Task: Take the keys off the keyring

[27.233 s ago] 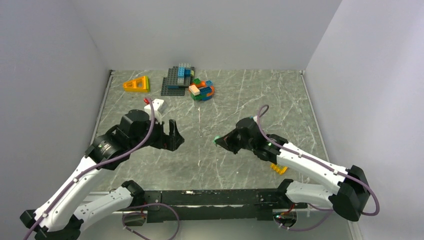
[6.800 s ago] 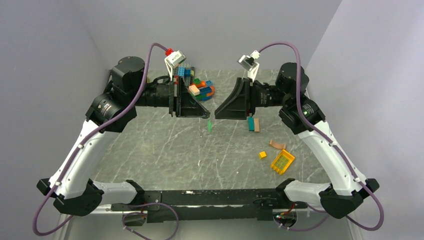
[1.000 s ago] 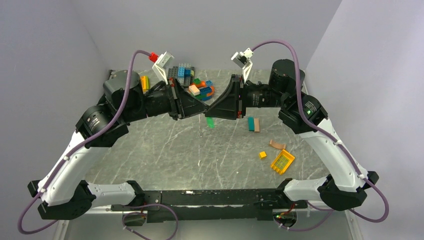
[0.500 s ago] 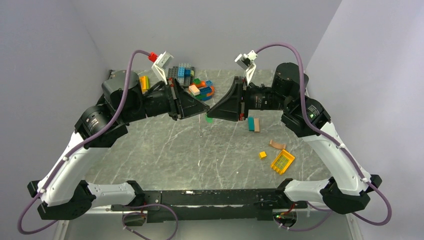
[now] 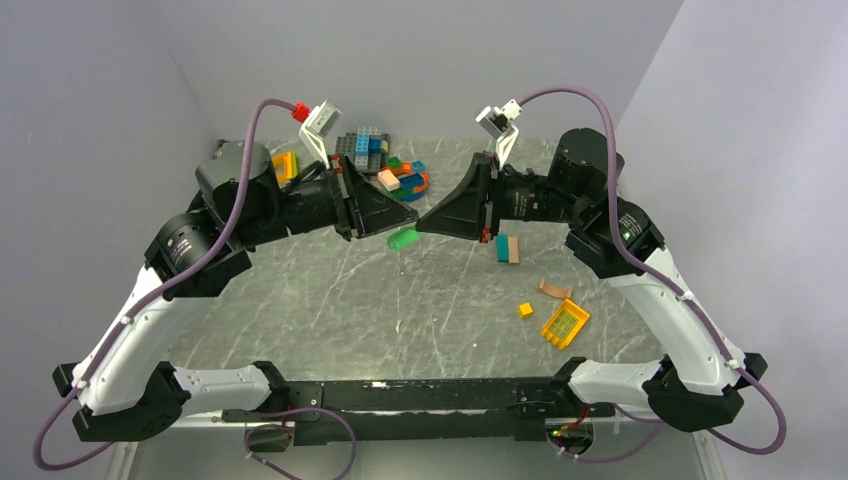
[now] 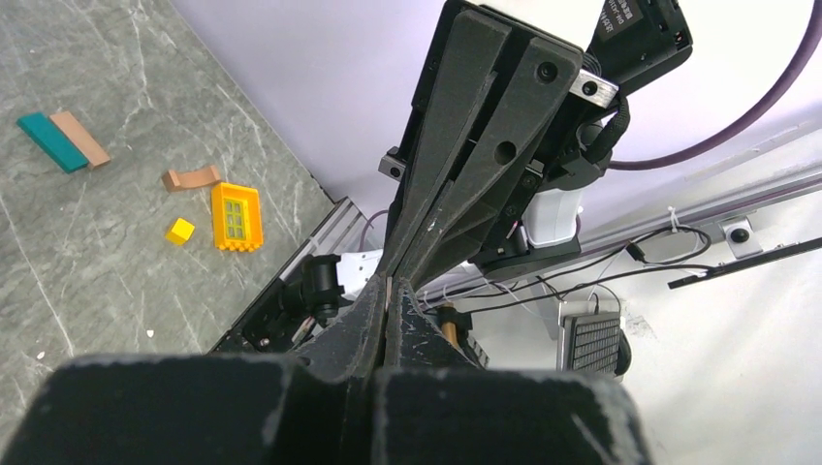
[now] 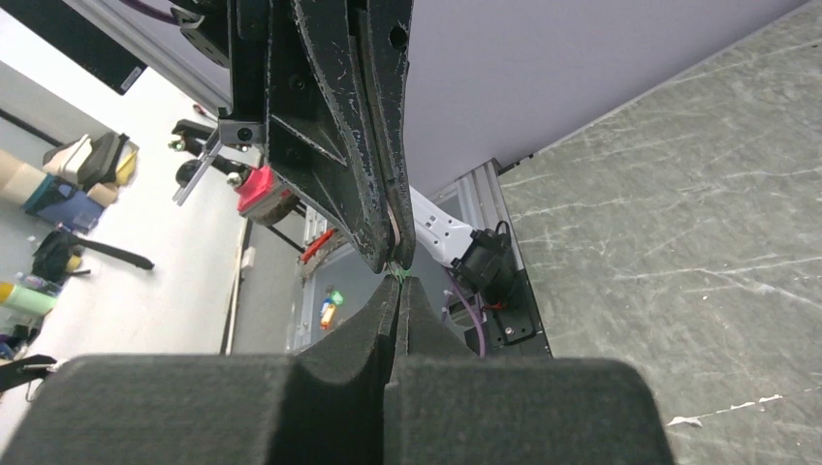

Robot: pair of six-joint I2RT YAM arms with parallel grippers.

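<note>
Above the grey marbled worktop (image 5: 400, 300), the right gripper (image 5: 424, 226), half apart a second ago, is now pressing shut against the left gripper (image 5: 410, 223), itself clamping a small green key-like piece (image 5: 402, 238). Pulling apart is probably coming next.

Grey veined table (image 5: 330, 300), bearing at its far edge a dark baseplate (image 5: 342, 170) topped with blue bricks, a mixed-colour brick cluster (image 5: 405, 180) just right of it, and an orange piece (image 5: 286, 165) further left, partly hidden. Right of centre, a teal brick (image 5: 501, 248) and tan brick (image 5: 513, 249) touching side by side. Nearer, a curved tan piece (image 5: 552, 289), small yellow cube (image 5: 525, 309) and yellow grid piece (image 5: 565, 324), close together.
</note>
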